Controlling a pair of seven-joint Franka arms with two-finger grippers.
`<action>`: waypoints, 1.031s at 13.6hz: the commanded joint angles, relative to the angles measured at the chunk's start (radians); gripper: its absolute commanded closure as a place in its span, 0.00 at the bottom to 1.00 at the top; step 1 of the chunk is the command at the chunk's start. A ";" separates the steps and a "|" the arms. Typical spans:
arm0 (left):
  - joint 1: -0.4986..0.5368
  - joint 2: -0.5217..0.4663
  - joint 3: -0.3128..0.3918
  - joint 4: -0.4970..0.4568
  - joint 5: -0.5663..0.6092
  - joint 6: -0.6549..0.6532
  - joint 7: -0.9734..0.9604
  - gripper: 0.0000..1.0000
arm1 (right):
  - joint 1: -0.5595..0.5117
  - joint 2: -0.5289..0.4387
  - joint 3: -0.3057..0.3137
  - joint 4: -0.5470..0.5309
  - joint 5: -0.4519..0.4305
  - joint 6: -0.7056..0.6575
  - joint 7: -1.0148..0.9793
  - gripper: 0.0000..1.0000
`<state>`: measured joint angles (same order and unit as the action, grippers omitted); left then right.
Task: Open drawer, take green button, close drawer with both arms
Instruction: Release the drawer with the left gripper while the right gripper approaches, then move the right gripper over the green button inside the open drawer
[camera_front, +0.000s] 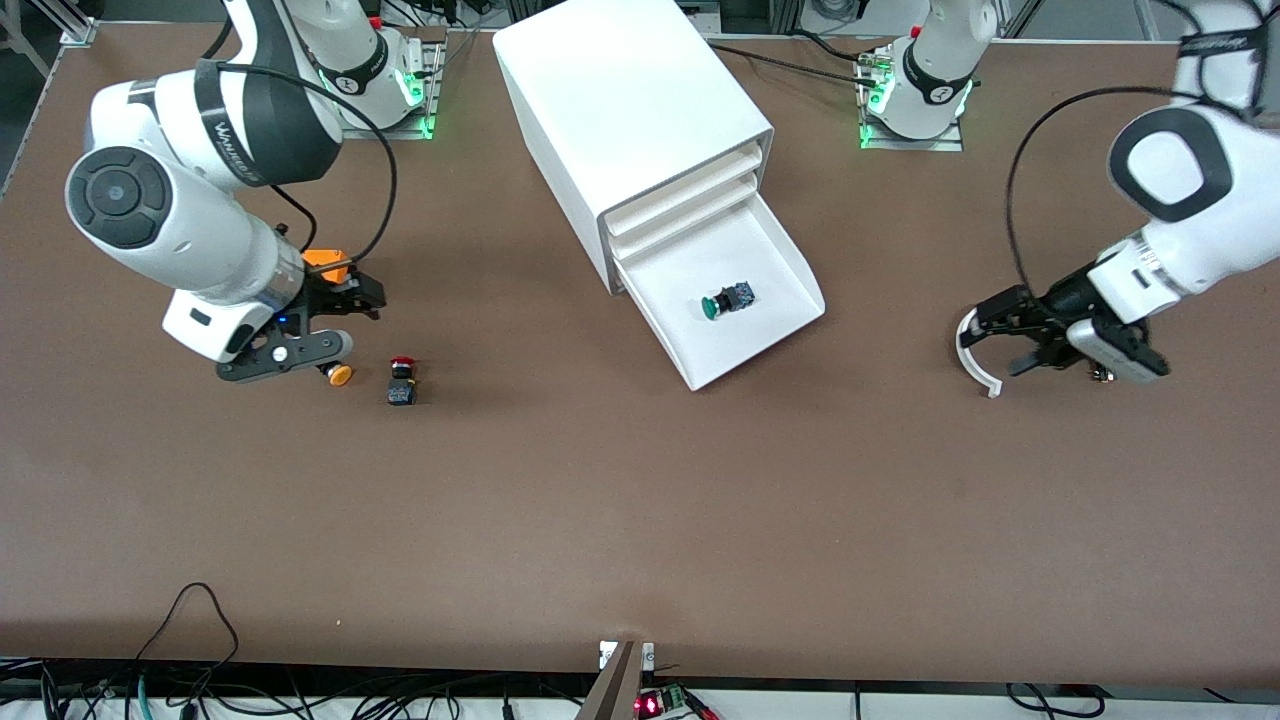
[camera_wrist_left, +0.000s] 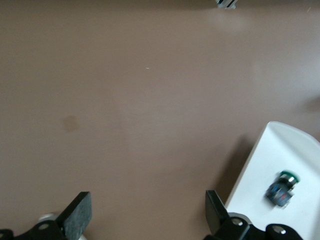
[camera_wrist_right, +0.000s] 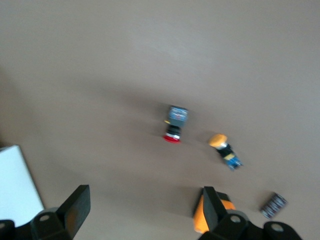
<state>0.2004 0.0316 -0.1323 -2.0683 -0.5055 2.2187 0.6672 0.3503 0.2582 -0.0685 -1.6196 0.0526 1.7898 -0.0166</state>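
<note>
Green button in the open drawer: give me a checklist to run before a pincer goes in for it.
1. Lowest drawer pulled out: ok.
2. Green button lying exposed on the tray floor, nothing on it: ok.
3. Left pincer open: ok, fingers spread in the left wrist view.
4. Left pincer over the button: not ok, it is over bare table toward the left arm's end.
5. Right pincer out of the way: ok, over the orange button, beside the red button.
</note>
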 joint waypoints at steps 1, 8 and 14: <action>-0.003 -0.061 0.033 0.112 0.198 -0.191 -0.116 0.00 | 0.035 0.038 0.012 0.033 0.081 0.065 -0.049 0.00; -0.021 -0.104 0.028 0.316 0.499 -0.530 -0.601 0.00 | 0.237 0.284 0.044 0.372 0.082 0.072 -0.063 0.00; -0.059 -0.102 0.022 0.350 0.536 -0.570 -0.719 0.00 | 0.285 0.410 0.209 0.512 0.076 0.192 -0.232 0.00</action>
<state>0.1512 -0.0819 -0.1094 -1.7476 -0.0013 1.6758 -0.0277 0.6384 0.6279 0.0834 -1.1604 0.1191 1.9528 -0.1820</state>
